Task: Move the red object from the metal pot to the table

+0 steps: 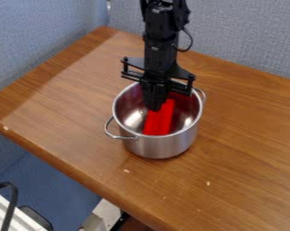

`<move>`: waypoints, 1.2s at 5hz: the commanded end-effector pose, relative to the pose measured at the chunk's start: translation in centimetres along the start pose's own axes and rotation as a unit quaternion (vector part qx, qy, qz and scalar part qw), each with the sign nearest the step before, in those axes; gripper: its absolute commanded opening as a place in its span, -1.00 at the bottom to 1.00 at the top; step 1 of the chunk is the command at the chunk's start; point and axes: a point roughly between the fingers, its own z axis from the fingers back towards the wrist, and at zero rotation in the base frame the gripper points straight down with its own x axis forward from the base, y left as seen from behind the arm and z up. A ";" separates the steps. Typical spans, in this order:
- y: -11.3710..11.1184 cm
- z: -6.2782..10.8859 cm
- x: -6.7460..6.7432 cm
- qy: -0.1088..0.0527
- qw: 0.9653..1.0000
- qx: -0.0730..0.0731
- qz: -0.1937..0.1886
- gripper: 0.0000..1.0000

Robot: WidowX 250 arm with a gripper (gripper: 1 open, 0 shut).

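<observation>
The metal pot [151, 144] stands near the middle of the table [57, 95], one loop handle toward the front left. The red object [168, 118], a bright red block, stands tilted inside the pot with its lower end near the bottom. My gripper [161, 97] reaches straight down into the pot from above. Its dark fingers are beside the block's upper end. The block's top shows to the right of the fingers.
The black arm rises from the pot toward the top of the view. Bare brown tabletop lies left and front of the pot. The table's front edge drops to the floor, and a blue wall stands behind.
</observation>
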 end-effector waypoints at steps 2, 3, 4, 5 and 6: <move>0.3 0.8 0.9 -0.015 1.000 -0.006 0.014 -1.00; 0.3 0.7 1.0 -0.013 1.000 -0.007 0.018 -1.00; 0.2 0.6 1.1 -0.010 1.000 -0.009 0.020 -1.00; 0.2 0.6 1.2 -0.006 1.000 -0.011 0.023 -1.00; 0.2 0.5 1.2 -0.003 1.000 -0.013 0.025 -1.00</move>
